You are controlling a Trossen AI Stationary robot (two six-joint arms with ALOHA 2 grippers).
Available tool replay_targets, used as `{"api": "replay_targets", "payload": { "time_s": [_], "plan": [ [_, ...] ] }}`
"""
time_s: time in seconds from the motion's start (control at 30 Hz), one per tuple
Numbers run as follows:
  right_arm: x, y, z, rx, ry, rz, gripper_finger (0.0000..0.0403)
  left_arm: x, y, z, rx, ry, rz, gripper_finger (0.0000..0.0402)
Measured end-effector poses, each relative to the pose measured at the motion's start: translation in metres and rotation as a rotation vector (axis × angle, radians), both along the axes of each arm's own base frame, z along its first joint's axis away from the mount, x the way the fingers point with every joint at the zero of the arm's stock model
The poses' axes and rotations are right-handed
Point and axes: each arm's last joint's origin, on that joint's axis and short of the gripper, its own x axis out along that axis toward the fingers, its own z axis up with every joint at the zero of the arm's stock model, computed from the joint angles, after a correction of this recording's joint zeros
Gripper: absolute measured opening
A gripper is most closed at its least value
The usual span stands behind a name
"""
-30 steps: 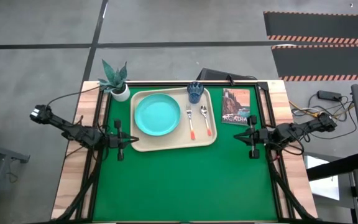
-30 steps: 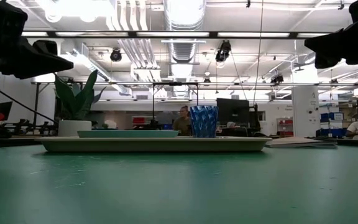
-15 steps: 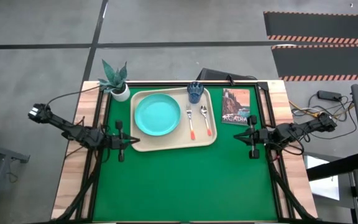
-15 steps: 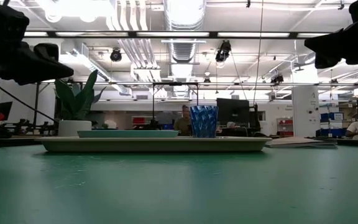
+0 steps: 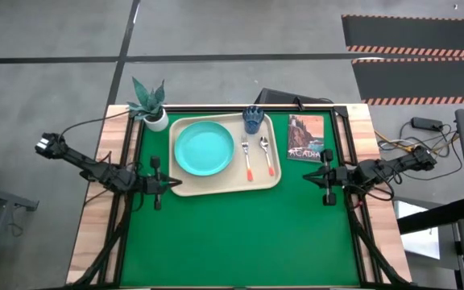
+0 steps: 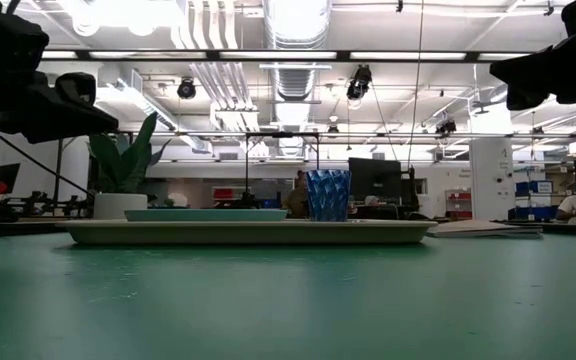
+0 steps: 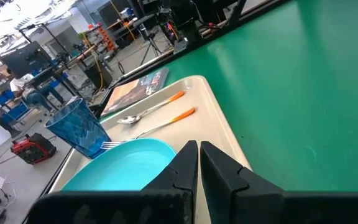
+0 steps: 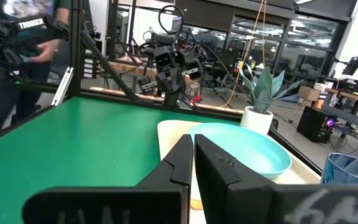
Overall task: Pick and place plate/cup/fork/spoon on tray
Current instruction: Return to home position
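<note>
Risk of a nudge now that plate, cup, fork and spoon all sit on the tray.

From above, the left gripper (image 5: 165, 183) hovers just off the tray's (image 5: 185, 189) near-left corner, so a careless swing could shove it and shift the plate (image 5: 205, 150), the cup (image 5: 253, 119), the fork (image 5: 246, 159) and the spoon (image 5: 267, 158); the right gripper (image 5: 325, 176) waits beside the book (image 5: 305, 138), clear of the tray. At desk height, the tray (image 6: 248, 231) lies flat with the cup (image 6: 327, 194) upright. In the left wrist view, its fingers (image 7: 182, 167) are pressed together, holding nothing, by the tray's near-left corner. In the right wrist view, its fingers (image 8: 183, 155) are likewise closed and empty.
</note>
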Motion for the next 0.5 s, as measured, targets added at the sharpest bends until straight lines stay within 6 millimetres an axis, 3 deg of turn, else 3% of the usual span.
{"api": "replay_targets", "payload": {
  "time_s": [0.5],
  "plan": [
    [0.0,0.0,0.0,0.0,0.0,0.0,0.0009,0.0004,-0.0001,-0.0009,0.004,0.009,0.0,0.0004]
  ]
}}
